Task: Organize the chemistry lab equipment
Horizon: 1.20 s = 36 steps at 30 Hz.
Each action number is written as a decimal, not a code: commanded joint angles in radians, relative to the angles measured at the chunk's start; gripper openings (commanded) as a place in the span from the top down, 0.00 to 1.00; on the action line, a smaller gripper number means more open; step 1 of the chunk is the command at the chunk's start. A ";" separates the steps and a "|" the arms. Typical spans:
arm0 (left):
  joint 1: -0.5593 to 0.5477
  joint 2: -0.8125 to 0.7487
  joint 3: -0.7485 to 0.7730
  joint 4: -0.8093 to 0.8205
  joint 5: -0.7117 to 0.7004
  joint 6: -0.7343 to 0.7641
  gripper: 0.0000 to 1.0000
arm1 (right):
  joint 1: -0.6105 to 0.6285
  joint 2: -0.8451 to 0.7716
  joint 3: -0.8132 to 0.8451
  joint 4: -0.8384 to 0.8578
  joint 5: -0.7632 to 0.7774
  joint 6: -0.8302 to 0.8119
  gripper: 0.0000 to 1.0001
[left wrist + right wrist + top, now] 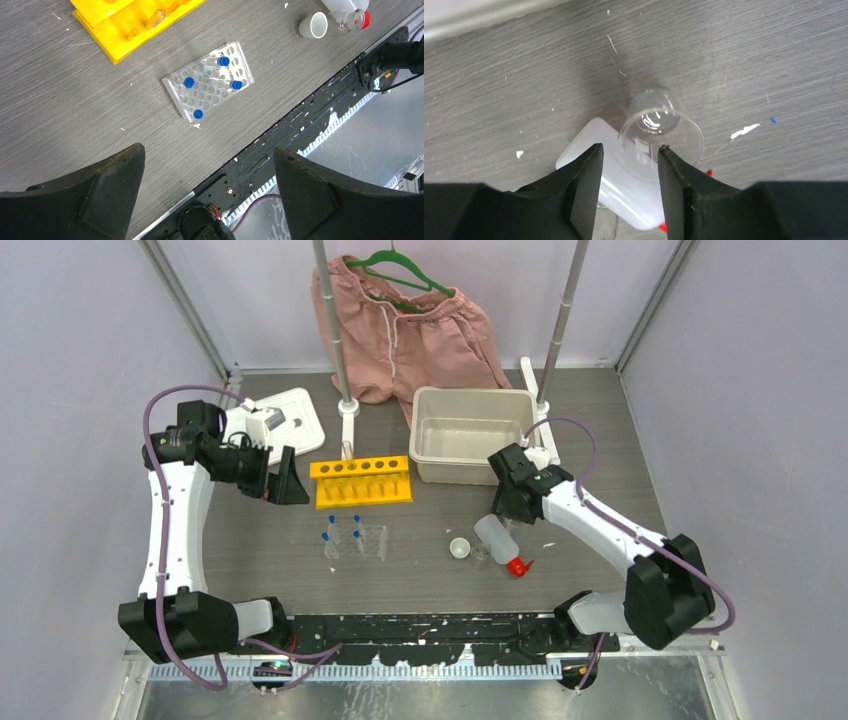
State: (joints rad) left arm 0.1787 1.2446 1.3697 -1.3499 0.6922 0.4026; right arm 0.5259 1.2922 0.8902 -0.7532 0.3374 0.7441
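Observation:
The yellow tube rack point(362, 483) point(125, 25) stands mid-table. In front of it, the clear grid rack point(357, 540) point(210, 82) holds several blue-capped tubes point(189, 82). The red-capped squeeze bottle point(497, 538) point(624, 195) lies on its side, with a white dish point(459, 548) point(314, 25) and a tiny beaker point(480, 552) beside it. My right gripper point(508, 508) point(629, 148) hovers over the bottle's base, half open. Another clear beaker point(659, 132) stands just beyond its tips, the rim overlapping the right fingertip. My left gripper point(285, 480) point(207, 149) hangs wide open and empty, left of the yellow rack.
A beige bin point(470, 472) sits behind the right gripper. A white cutting board point(290, 420) lies at the back left. Pink shorts point(410, 330) hang on a stand with two poles point(335, 340). A black rail point(420, 625) runs along the near table edge.

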 commanded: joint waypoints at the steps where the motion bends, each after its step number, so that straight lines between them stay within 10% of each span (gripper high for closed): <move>1: 0.006 -0.035 -0.005 0.017 0.017 0.017 0.00 | -0.027 0.065 0.031 0.112 -0.038 -0.040 0.53; 12: 0.007 -0.036 -0.007 0.027 0.021 0.024 0.02 | -0.034 0.037 0.043 0.104 0.036 -0.050 0.99; 24: 0.007 -0.037 -0.014 0.035 0.037 0.029 0.02 | -0.033 -0.040 0.495 -0.234 0.028 -0.111 0.99; 36: 0.006 -0.054 -0.007 0.021 0.058 0.042 0.02 | -0.059 0.507 1.048 -0.304 0.085 -0.293 0.99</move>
State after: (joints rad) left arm 0.1787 1.2209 1.3552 -1.3365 0.7082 0.4278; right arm 0.4870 1.6230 1.8137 -1.0187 0.3737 0.5488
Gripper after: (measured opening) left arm 0.980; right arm 0.061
